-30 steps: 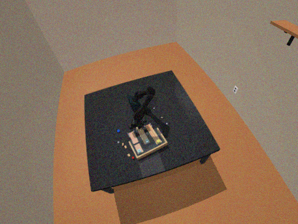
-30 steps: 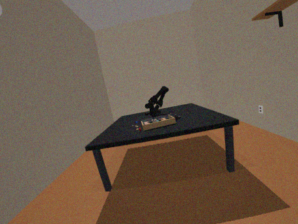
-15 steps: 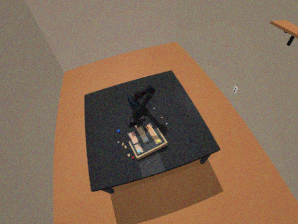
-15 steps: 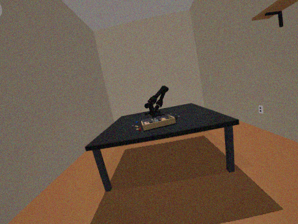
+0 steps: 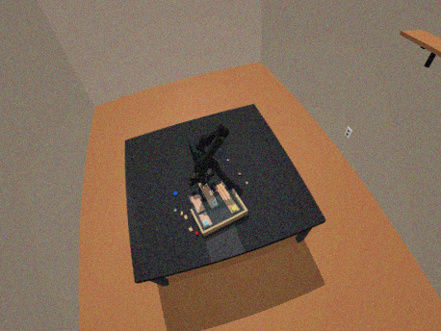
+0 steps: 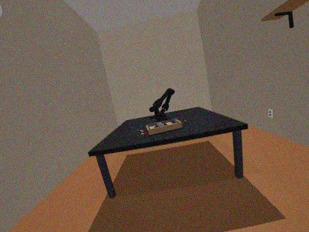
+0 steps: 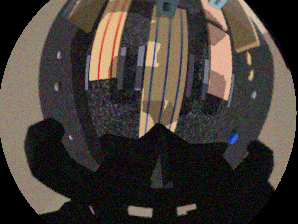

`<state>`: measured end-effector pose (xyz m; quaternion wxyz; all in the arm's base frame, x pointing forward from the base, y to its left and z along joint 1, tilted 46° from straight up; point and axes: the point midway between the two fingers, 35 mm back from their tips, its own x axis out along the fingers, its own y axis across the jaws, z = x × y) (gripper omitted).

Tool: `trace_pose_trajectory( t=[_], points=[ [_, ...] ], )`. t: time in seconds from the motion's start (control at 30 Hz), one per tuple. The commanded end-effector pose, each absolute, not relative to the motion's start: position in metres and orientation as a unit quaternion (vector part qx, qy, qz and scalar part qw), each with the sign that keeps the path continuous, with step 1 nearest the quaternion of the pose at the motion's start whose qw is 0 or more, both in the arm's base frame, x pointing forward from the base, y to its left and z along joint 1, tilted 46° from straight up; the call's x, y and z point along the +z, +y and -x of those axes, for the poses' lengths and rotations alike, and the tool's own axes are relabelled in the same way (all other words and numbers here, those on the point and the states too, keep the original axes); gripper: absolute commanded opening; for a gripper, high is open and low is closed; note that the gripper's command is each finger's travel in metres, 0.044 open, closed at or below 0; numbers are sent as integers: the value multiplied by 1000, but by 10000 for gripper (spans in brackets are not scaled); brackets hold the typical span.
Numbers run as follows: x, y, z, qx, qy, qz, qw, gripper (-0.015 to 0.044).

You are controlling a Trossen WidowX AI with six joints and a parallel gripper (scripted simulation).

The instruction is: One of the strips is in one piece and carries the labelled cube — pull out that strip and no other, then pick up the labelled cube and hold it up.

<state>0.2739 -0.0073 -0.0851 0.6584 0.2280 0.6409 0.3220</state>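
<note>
A shallow wooden tray (image 5: 224, 224) (image 6: 165, 128) on the black table (image 5: 159, 241) holds three strips side by side, each with a small cube at its far end. In the wrist view the middle strip (image 7: 162, 63) (image 5: 208, 192) has blue lines and carries a teal cube (image 7: 166, 0) (image 5: 215, 205). My gripper (image 7: 157, 125) (image 5: 201, 182) (image 6: 158, 118) is shut on the near end of the middle strip. The labels are too small to read.
Small loose bits lie on the table left of the tray: a blue ball (image 5: 174, 193) (image 7: 233, 137), a red bit (image 5: 196, 233) and yellow bits (image 5: 185, 216). More bits (image 5: 239, 174) lie to the right of the arm. A wall shelf (image 5: 424, 39) is far off.
</note>
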Motion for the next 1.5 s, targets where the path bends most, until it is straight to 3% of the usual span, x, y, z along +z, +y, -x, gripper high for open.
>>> trace_pose_trajectory(
  t=[0.0,1.47],
  points=[
    [-89,-6,-261,323,649,-226,650,0],
    [-93,-15,-197,322,650,-226,650,0]
  ],
)
